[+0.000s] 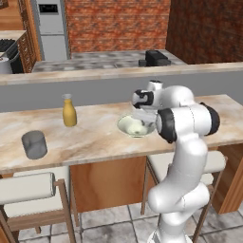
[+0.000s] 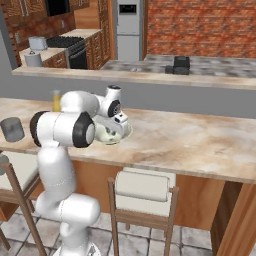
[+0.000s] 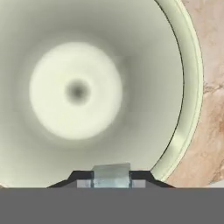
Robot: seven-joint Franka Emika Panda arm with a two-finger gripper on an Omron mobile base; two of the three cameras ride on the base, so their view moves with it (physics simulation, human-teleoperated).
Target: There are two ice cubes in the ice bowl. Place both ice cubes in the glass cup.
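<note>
The ice bowl (image 1: pixel 125 128) (image 2: pixel 126 133), pale greenish-white, sits on the marble counter with my hand reaching down into it. In the hand view its inner wall and rim (image 3: pixel 190 92) take up most of the picture. One whitish translucent ice cube (image 3: pixel 111 174) is pinched between the dark tips of my gripper (image 3: pixel 111 180) (image 1: pixel 141 120) (image 2: pixel 114 130), which is shut on it low inside the bowl. The glass cup (image 1: pixel 34 144) (image 2: pixel 12 129), a grey tumbler, stands far to the left near the counter's front edge.
A yellow bottle (image 1: pixel 69 111) (image 2: pixel 56 100) stands on the counter between cup and bowl, toward the back. Padded stools (image 1: pixel 26 187) (image 2: pixel 142 185) are tucked under the counter's front edge. A raised grey ledge (image 1: pixel 95 90) runs behind the counter.
</note>
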